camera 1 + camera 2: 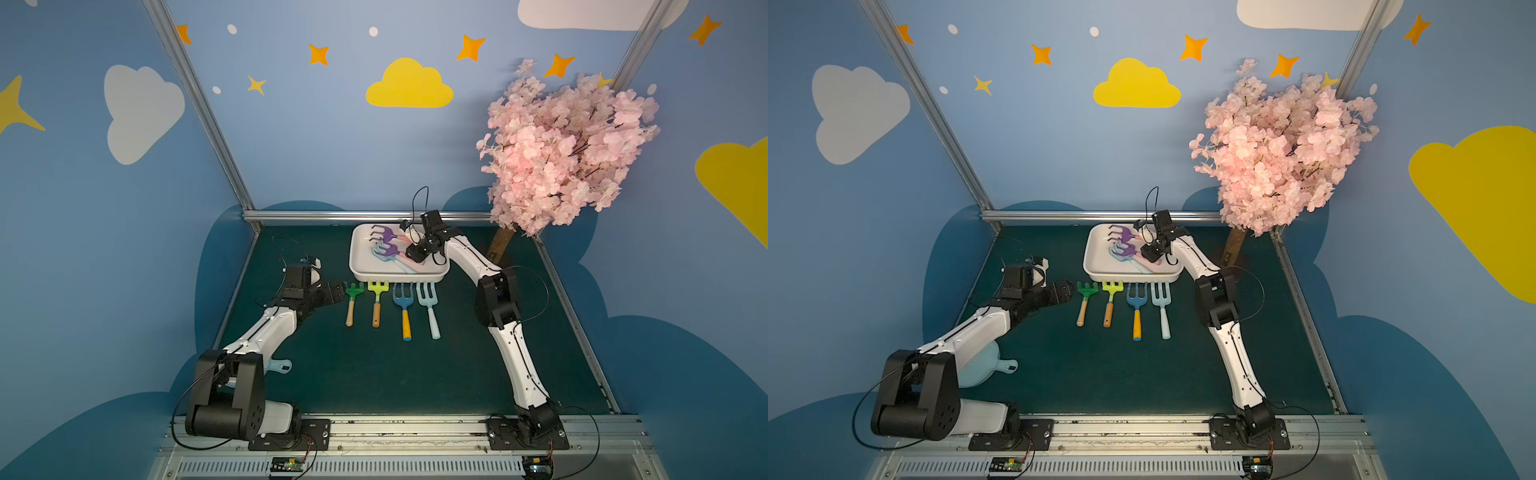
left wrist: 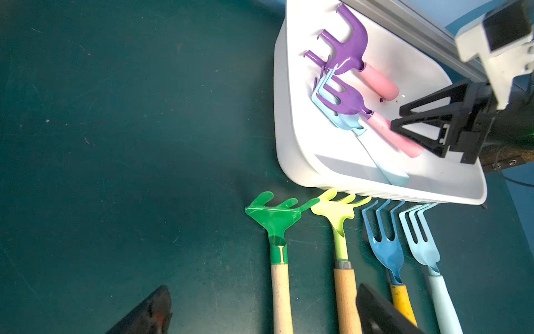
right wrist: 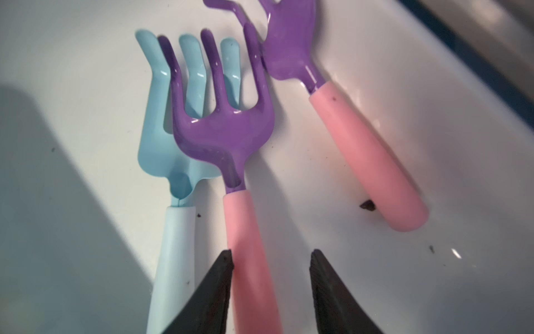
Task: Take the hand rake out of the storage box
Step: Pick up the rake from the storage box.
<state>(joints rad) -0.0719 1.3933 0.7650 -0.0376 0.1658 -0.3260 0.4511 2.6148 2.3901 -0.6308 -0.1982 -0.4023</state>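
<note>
The white storage box (image 1: 360, 259) (image 1: 1095, 259) (image 2: 291, 121) sits at the back of the green mat. Three hand rakes lie in it. A purple rake with a pink handle (image 3: 225, 136) (image 2: 344, 101) rests partly on a light blue rake (image 3: 156, 144). A second purple rake (image 3: 289, 52) (image 2: 349, 46) lies beside them. My right gripper (image 3: 271, 254) (image 1: 411, 253) is down inside the box and open. Its jaws straddle the nearer pink handle, one finger (image 3: 222, 274) against it and a gap on the other side. My left gripper (image 2: 263, 289) (image 1: 343, 288) is open and holds nothing, low over the mat by the green rake.
Four rakes lie in a row in front of the box: green (image 1: 352, 299), yellow-green (image 1: 377, 299), blue (image 1: 404, 307) and light blue (image 1: 430, 307). A pink blossom tree (image 1: 561, 153) stands at the back right. A light blue scoop-like thing (image 1: 278, 366) lies under my left arm.
</note>
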